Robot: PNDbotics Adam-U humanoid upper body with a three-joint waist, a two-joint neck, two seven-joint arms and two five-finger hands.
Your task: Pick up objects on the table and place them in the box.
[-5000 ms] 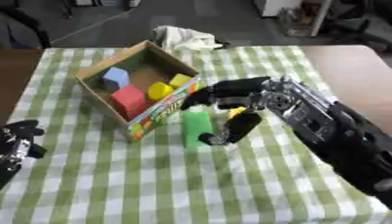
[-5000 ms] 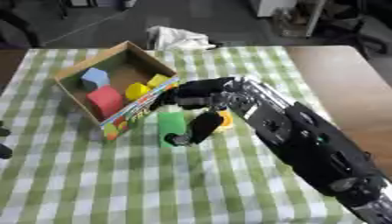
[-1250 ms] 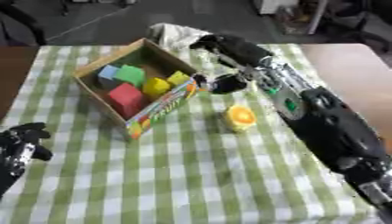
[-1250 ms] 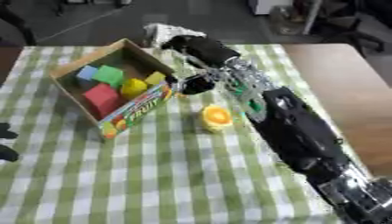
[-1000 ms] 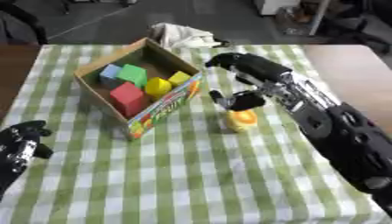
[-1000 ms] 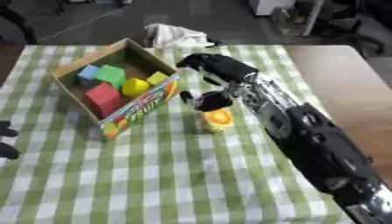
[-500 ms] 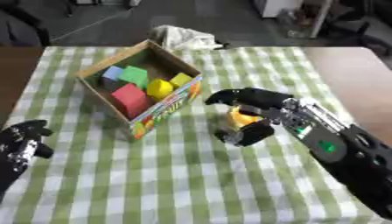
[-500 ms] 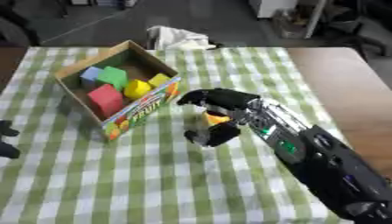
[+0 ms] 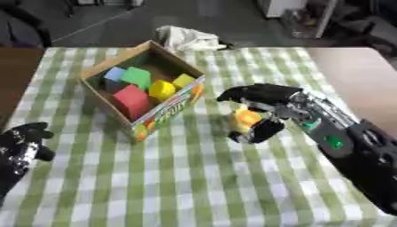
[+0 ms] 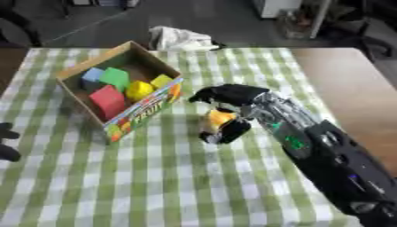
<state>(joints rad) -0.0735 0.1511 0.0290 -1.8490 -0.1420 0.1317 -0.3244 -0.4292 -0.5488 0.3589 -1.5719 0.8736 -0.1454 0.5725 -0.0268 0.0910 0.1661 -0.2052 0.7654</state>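
Presently the right hand [image 9: 267, 111] sits near the centre of the green-and-white checked tablecloth [image 9: 194, 177], its fingers arched over and its thumb curled beneath a small orange-and-yellow rounded object [image 9: 245, 119], still open round it. That object lies at roughly 4 o'clock from the open cardboard box with a fruit-printed side [image 9: 167, 111], just beside its right corner but apart from it. Inside the box lie a red block [image 9: 132, 99], a green block [image 9: 138, 76], a blue block [image 9: 113, 73], a yellow rounded piece [image 9: 162, 89] and a yellow-green block [image 9: 184, 80]. A crumpled white cloth [image 9: 186, 39] lies at 12 o'clock beyond the box. The left hand [image 9: 19, 148] rests at 8 o'clock, fingers loosely curled, holding nothing.
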